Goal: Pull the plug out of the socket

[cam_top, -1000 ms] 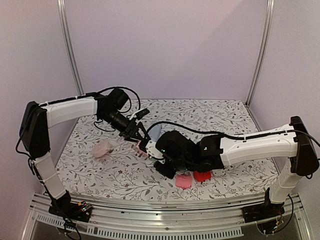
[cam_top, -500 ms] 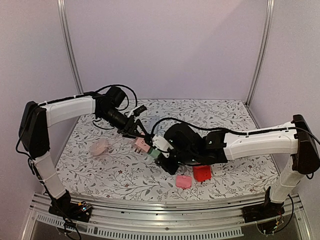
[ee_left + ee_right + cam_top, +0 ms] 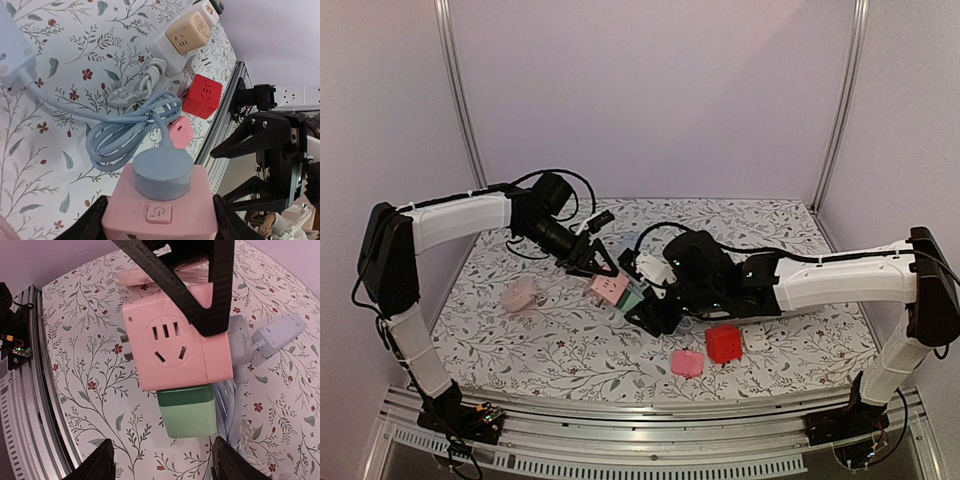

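One green block-shaped plug sits seated against a face of the pink plastic cube socket, clamped in the left pincer above the floral table, so the right pincer, jaws apart just short of it, should close squarely on its sides and pull straight.

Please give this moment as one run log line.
left gripper: shut on pink socket cube | right gripper: open, holding nothing | green cube: flush against pink socket cube
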{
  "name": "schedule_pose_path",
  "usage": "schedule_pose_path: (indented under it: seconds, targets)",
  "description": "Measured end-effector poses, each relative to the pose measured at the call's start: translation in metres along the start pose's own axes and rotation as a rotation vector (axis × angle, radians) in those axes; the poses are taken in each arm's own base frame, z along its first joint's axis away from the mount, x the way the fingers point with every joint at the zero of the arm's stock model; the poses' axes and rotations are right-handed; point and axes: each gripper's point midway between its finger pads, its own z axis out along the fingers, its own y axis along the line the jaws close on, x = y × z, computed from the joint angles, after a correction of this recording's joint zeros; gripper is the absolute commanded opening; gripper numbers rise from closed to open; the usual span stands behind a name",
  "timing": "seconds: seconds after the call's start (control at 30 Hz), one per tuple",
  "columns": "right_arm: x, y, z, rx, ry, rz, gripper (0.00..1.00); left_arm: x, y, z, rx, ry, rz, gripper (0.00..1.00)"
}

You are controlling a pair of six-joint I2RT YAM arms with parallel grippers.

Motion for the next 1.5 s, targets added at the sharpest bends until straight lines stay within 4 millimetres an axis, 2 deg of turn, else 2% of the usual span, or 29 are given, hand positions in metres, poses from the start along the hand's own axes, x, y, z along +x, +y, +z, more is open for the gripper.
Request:
schedule_pose_path:
  seconds: [0.17,0.43,0.9,1.03,1.5]
  targets:
    - [0.0,-0.004,0.003,0.001,0.0,-0.002,0.69,0.0,-0.001,0.001,0.002,0.002,0.003,0.23]
    - [0.009,-0.009,0.018,-0.009,0.033,-0.016,0.71,0.001,-0.002,0.001,0.006,0.004,0.003,0.23]
    - [0.004,-0.009,0.043,-0.014,0.043,-0.078,0.69,0.001,-0.002,0.001,0.007,0.004,0.003,0.23]
    - [0.002,-0.009,0.049,-0.014,0.04,-0.088,0.64,0.001,-0.003,0.001,0.009,0.004,0.003,0.23]
    - [0.001,-0.013,0.056,-0.005,0.03,-0.11,0.28,0.002,-0.002,0.001,0.004,0.007,-0.002,0.23]
